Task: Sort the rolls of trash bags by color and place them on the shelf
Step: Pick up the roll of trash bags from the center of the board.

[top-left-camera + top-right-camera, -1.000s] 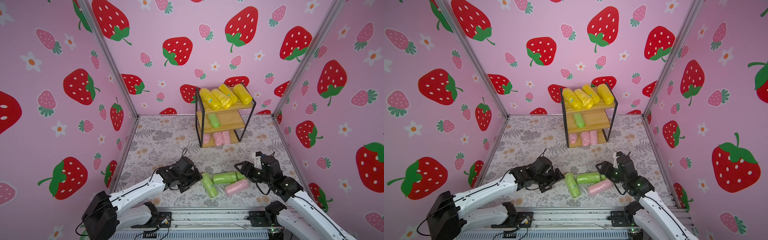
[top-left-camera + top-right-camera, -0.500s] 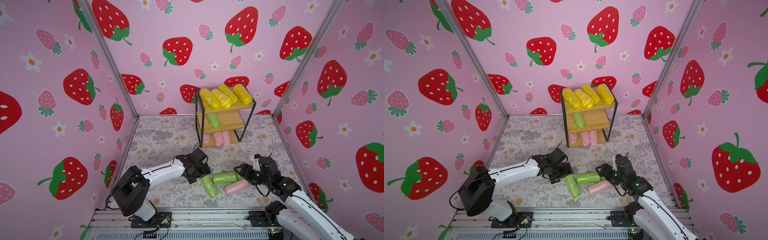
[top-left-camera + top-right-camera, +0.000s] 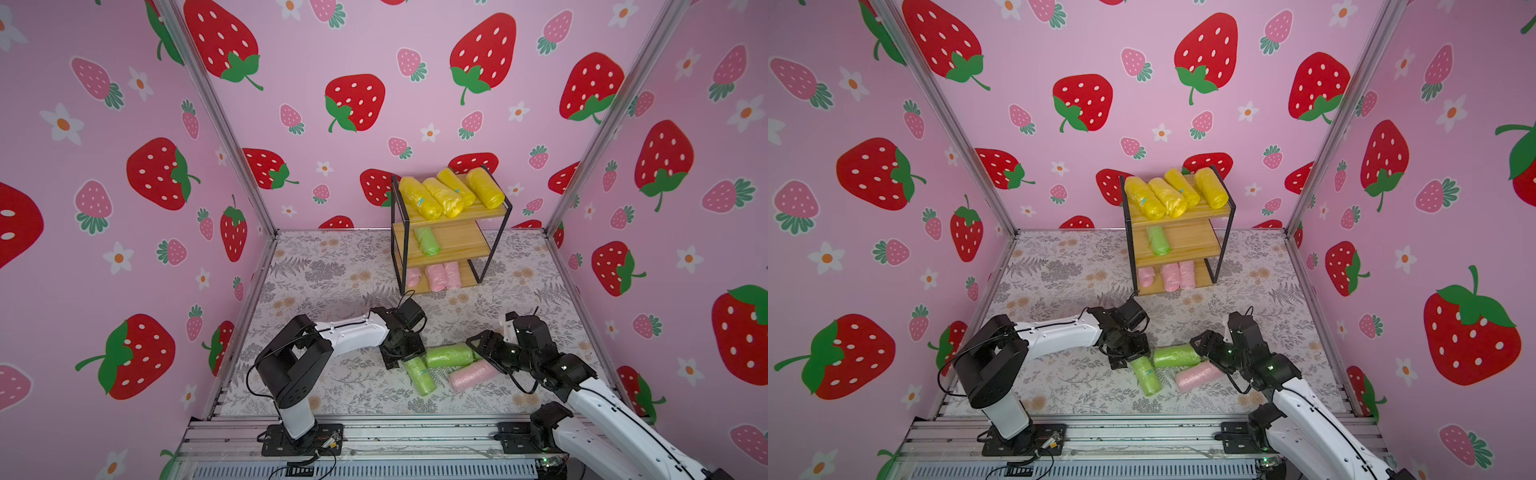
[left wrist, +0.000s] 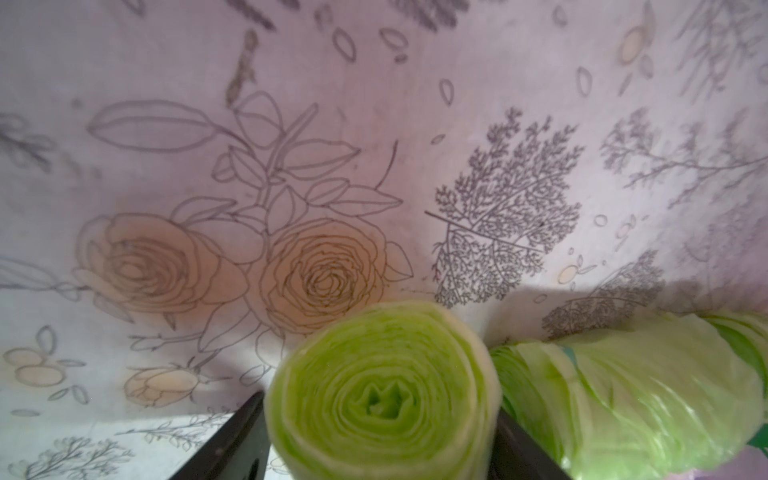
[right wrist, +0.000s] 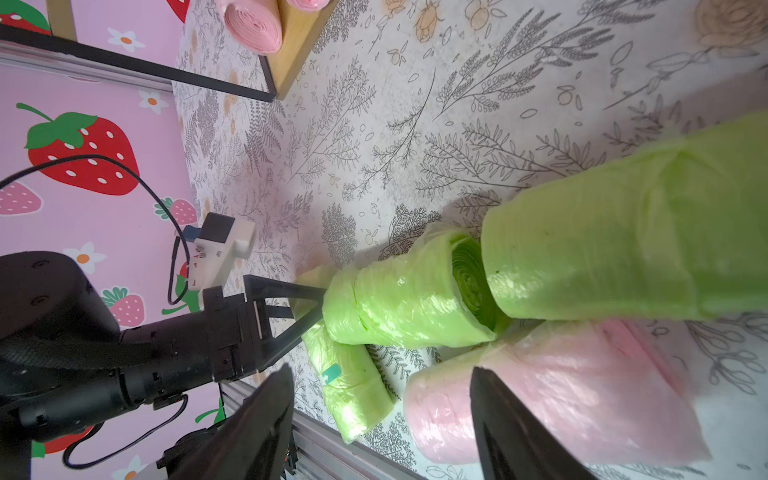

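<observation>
Indoors, floral cloth, strawberry walls; left end effector closing on roll, right agape.

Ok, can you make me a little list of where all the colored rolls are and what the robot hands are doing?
shelf top: four yellow rolls
shelf middle: one green roll
shelf bottom: three pink rolls
table: three loose green rolls, one loose pink roll
left gripper: jaws either side of the front green roll's end, grip unclear
right gripper: open, by the loose pink roll, holding nothing
</observation>
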Controlling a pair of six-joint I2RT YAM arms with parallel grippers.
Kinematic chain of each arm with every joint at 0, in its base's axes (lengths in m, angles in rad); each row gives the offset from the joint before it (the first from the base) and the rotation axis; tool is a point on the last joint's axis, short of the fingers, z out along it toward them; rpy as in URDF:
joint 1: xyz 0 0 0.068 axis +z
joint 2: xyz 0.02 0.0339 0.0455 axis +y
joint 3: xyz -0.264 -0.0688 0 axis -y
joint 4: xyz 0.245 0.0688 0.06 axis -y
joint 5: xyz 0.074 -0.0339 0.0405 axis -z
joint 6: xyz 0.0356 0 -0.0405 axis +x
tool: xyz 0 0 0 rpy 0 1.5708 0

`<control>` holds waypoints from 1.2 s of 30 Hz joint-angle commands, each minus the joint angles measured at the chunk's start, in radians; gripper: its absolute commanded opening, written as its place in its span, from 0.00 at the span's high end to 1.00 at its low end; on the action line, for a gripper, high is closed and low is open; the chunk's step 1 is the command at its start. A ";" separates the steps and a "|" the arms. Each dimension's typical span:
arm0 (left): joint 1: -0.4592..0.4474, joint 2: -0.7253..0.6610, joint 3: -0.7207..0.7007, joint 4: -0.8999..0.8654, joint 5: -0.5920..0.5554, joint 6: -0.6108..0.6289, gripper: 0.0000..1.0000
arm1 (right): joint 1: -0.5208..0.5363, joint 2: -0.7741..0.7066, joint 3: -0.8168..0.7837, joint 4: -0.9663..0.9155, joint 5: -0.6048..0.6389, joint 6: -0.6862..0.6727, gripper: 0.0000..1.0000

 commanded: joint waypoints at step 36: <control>-0.034 -0.492 -0.126 -0.073 -0.190 -0.044 1.00 | 0.015 -0.089 0.124 -0.222 -0.071 -0.086 0.28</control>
